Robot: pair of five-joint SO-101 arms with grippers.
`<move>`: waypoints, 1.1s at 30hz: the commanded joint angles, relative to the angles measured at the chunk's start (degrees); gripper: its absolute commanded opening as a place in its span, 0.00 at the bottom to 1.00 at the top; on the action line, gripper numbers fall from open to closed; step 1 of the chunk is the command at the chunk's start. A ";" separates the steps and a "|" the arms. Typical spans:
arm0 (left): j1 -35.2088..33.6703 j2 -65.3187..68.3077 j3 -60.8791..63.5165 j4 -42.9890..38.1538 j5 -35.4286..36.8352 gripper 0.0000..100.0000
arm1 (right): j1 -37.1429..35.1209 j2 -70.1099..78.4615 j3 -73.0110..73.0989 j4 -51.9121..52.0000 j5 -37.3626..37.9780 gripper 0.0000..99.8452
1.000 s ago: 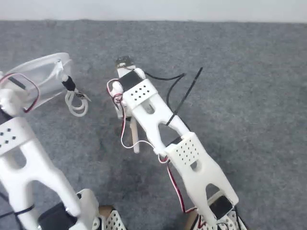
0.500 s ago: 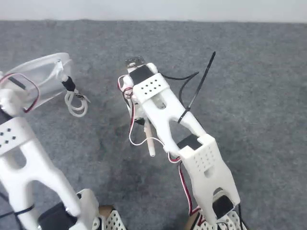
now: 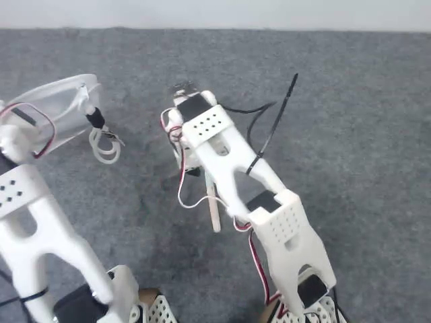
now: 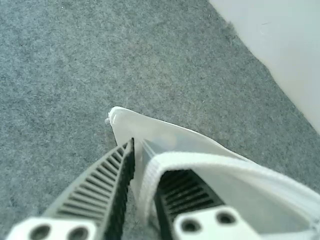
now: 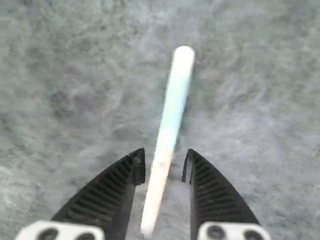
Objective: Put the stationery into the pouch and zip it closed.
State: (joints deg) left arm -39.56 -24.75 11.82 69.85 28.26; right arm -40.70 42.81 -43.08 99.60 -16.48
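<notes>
A clear plastic pouch (image 3: 57,111) is held up at the far left of the grey carpet, its mouth open. My left gripper (image 4: 137,145) is shut on the pouch's white-edged rim (image 4: 200,160). A pale pen (image 3: 213,208) lies lengthwise under the right arm in the middle of the high view. In the right wrist view the pen (image 5: 172,105) runs between the fingers of my right gripper (image 5: 163,152). That gripper is open, with small gaps on both sides of the pen.
A white looped cord (image 3: 106,145) with a black zip pull hangs off the pouch onto the carpet. A black cable tie (image 3: 273,128) sticks out from the right arm. A white wall (image 3: 215,13) bounds the carpet at the back.
The right arm swung to the right, then eased slightly back to the left. The pen under it went along, shifting right and toward the front. The left arm and pouch stayed put.
</notes>
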 commanded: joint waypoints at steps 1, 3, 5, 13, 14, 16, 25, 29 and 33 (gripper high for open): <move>0.35 -3.96 -0.66 -2.64 -0.62 0.01 | -2.51 -2.07 -0.53 -1.71 0.53 0.12; 0.35 -4.22 0.22 -3.69 -0.62 0.01 | -2.86 -1.98 -0.35 -3.12 0.53 0.12; 0.35 -4.22 0.66 -4.48 -0.62 0.01 | -2.59 -1.89 -0.35 -4.53 0.62 0.12; 0.35 -4.22 0.84 -4.40 -0.62 0.01 | -0.13 5.85 -0.53 -11.47 0.70 0.12; 0.35 -4.22 0.84 -4.40 -0.62 0.01 | 0.04 6.55 -0.53 -12.00 0.70 0.12; 0.35 -4.22 0.84 -4.31 -0.62 0.01 | 0.40 7.25 -0.62 -12.00 0.79 0.12; 0.35 -4.22 0.84 -4.13 -0.62 0.01 | 2.77 6.11 -0.62 -9.19 0.88 0.12; 0.35 -4.22 0.84 -4.13 -0.62 0.01 | 1.98 3.74 -1.85 -5.14 0.79 0.12; 0.35 -4.22 0.84 -4.31 -0.62 0.01 | 1.98 0.22 -2.46 -1.45 0.88 0.12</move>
State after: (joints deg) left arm -39.56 -24.84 14.20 67.74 28.26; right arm -39.03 49.67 -43.16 95.65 -16.48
